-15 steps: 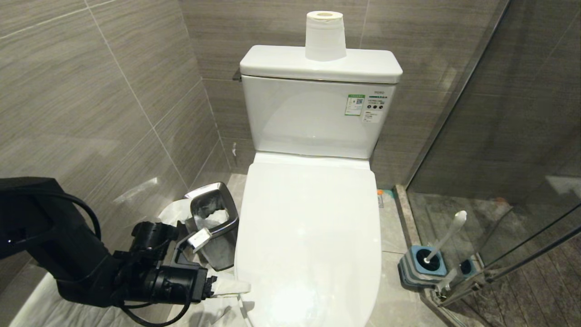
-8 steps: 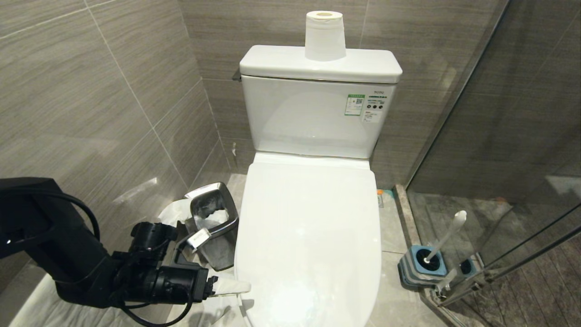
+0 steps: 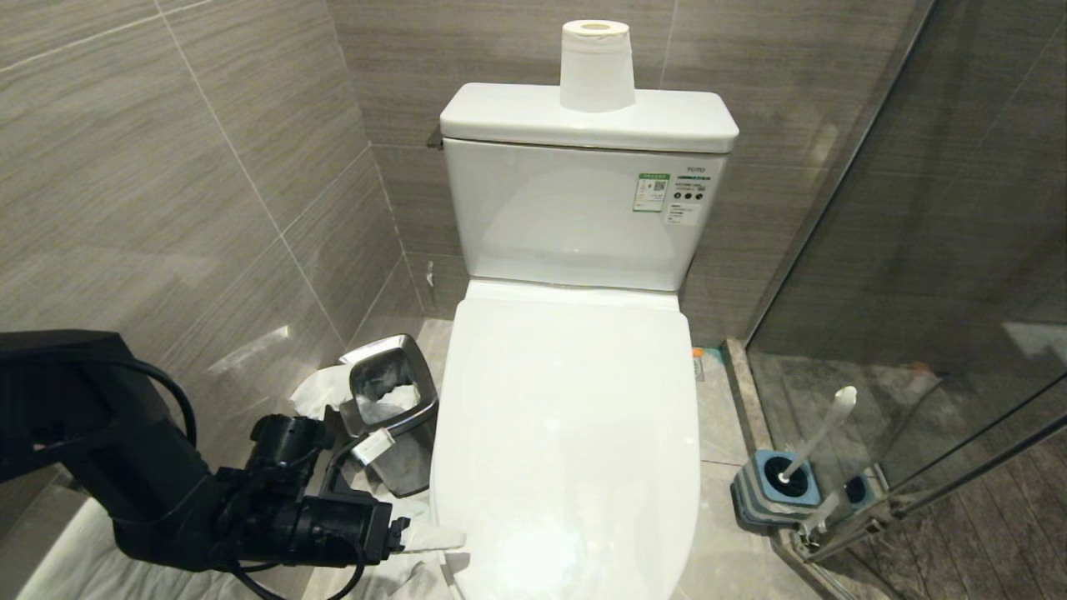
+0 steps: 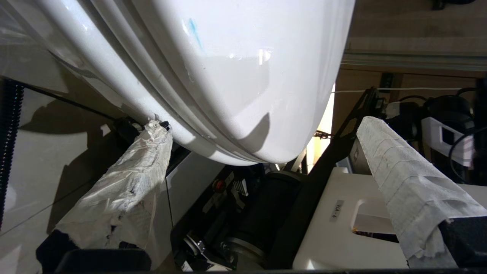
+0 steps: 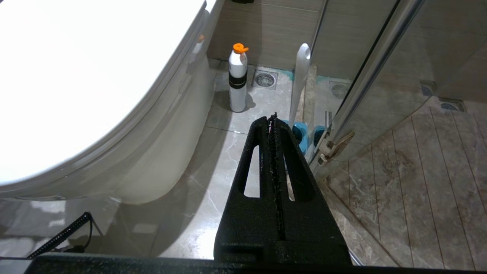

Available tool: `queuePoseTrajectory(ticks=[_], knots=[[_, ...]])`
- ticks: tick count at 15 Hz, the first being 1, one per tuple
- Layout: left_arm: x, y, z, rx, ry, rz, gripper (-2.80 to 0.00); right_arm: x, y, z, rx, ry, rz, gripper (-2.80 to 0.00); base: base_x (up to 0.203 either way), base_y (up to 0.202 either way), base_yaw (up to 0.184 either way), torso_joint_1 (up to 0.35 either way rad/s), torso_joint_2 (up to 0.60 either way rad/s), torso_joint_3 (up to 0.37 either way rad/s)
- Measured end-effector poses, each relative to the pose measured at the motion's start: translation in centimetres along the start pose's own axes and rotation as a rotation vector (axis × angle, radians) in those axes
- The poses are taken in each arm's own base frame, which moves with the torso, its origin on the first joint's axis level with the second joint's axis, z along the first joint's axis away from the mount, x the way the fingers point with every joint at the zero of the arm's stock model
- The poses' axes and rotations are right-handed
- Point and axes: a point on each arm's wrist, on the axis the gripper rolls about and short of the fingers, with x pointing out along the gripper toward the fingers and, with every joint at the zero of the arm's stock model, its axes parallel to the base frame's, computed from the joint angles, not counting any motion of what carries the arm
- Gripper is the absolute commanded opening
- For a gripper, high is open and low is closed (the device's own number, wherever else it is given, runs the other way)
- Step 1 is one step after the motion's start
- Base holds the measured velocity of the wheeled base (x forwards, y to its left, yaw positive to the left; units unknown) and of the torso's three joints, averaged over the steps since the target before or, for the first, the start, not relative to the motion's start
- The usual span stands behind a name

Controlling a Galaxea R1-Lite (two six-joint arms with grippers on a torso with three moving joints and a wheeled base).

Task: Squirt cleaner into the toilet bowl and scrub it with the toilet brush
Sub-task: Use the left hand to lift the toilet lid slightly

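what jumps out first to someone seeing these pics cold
The big white toilet fills the middle of the head view with its lid shut, and a toilet paper roll stands on the tank. Low on the left, the left gripper, fingers wrapped in white paper and open, reaches to the lid's front edge. The toilet brush stands in its blue holder by the glass shower door on the right.

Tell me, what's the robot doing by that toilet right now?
Left hand open at the toilet's front left edge, holding nothing. Right hand shut, parked. Lid down over the bowl. Toilet brush in its holder, untouched.
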Motion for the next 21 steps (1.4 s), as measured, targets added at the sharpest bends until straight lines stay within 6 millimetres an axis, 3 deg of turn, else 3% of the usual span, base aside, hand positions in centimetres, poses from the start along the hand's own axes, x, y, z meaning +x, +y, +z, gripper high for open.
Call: queuePoseTrajectory(ticks=[14, 18, 21], knots=[[2.3, -0.5, 0.0, 0.072, 0.018, 0.057, 0.00, 0.0, 0.0, 0.0, 0.000, 0.000, 0.000, -2.80, 0.000, 0.000, 0.000, 0.000, 0.00, 0.000], [2.0, -0.9, 1.6, 0.040, -0.017, 0.042, 0.00, 0.0, 0.0, 0.0, 0.000, 0.000, 0.000, -2.80, 0.000, 0.000, 0.000, 0.000, 0.00, 0.000], [1.4, -2.5, 3.6, -0.027, -0.074, -0.020, 0.00, 0.0, 0.0, 0.0, 0.000, 0.000, 0.000, -2.80, 0.000, 0.000, 0.000, 0.011, 0.00, -0.002]])
